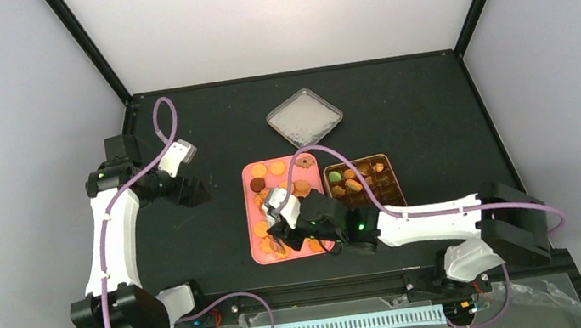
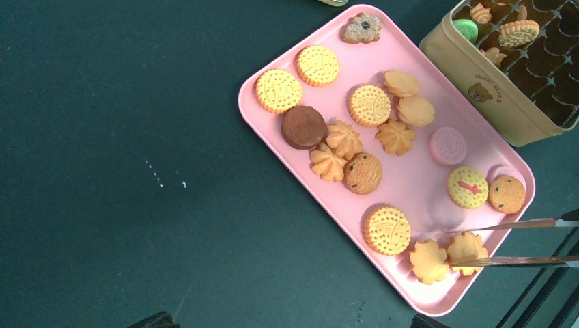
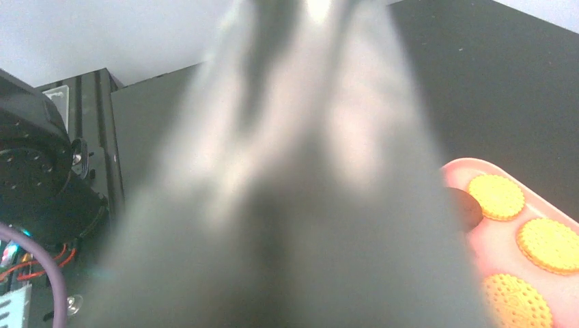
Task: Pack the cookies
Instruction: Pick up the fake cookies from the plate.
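1. The small cookies (image 2: 369, 105), round or flower-shaped and mostly orange-golden, lie spread on a pink rectangular plastic tray (image 2: 416, 181) on the black worktop (image 2: 102, 171); a few more sit in the gold compartmented tin box (image 2: 478, 75) just beside it.
2. The right pincer (image 1: 280, 221) hangs over the tray's near end, clamped on thin metal tongs (image 2: 515, 260); their two blades straddle an orange flower-shaped cookie (image 2: 466, 249) at the tray's corner.
3. The left pincer (image 1: 191, 193) hovers left of the tray, fingers spread, holding nothing.
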You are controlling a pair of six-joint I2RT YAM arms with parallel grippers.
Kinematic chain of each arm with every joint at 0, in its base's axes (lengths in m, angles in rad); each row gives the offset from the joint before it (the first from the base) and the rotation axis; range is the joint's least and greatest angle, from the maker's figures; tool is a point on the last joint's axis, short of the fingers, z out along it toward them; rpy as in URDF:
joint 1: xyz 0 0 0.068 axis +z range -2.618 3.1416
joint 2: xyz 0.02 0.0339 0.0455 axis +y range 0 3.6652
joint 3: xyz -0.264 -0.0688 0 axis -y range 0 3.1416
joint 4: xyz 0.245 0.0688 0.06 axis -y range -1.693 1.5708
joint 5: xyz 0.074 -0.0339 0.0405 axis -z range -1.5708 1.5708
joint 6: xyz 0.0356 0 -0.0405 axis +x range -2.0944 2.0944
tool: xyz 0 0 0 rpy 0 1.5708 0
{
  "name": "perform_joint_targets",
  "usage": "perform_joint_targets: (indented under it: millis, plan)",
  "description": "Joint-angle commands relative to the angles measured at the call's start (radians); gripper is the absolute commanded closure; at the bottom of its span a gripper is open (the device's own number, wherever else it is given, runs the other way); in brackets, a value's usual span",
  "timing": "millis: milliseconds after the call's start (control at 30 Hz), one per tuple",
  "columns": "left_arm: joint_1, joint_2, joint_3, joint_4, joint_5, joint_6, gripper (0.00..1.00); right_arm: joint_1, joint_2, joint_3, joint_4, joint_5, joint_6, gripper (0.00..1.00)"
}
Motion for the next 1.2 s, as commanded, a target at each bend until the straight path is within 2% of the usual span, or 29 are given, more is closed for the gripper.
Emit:
perform_joint_targets:
  millis: [0, 167, 433, 1167]
  plan:
    - [0.01, -0.004, 0.015, -0.004, 0.005, 0.007, 0.08, 0.004, -0.031, -0.057, -0.023, -0.02, 0.042, 0.72]
    - [0.01, -0.006, 0.013, -0.006, 0.005, 0.008, 0.08, 0.004, -0.057, -0.085, -0.002, -0.053, 0.087, 0.75]
    - [0.01, -0.01, 0.013, -0.006, 0.004, 0.007, 0.09, 0.004, -0.065, -0.091, -0.004, -0.033, 0.1, 0.67]
    - [0.01, -0.015, 0.021, -0.012, -0.003, 0.007, 0.09, 0.005, -0.124, -0.1, 0.059, -0.022, 0.061, 0.66]
